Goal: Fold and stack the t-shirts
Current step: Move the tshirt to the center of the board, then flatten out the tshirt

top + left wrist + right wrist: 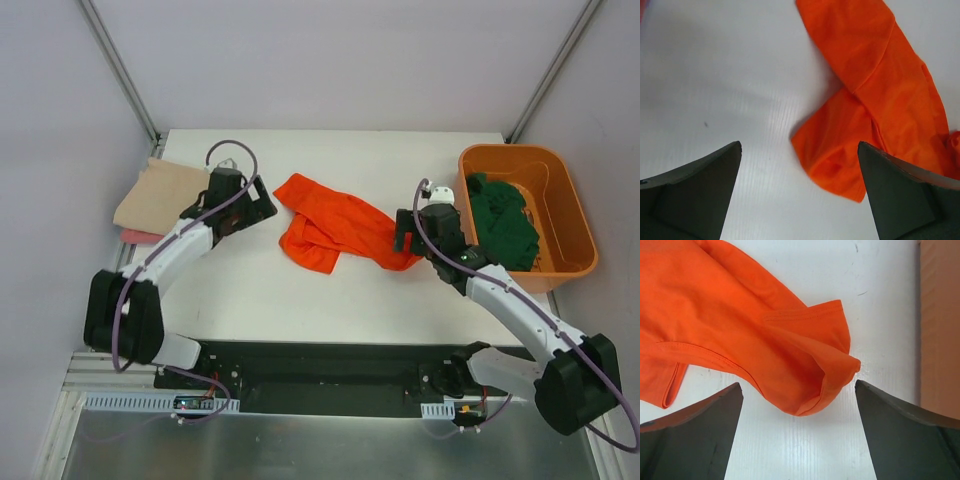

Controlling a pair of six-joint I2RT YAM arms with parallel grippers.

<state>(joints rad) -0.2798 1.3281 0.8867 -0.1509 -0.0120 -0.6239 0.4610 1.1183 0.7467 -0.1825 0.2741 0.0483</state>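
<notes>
Where it lies crumpled mid-frame on the white bench (300,300), the bright orange t-shirt (335,230) shows loose folds and a stitched hem at its right end. At the right, the orange plastic bin (578,215) holds a bunched dark green t-shirt (505,220). At upper left, a beige t-shirt (155,190) lies folded over a pink t-shirt (140,236). The right pincer (797,385) is spread wide over the orange hem and holds nothing. The left pincer (799,145) is likewise spread, at the shirt's left end.
</notes>
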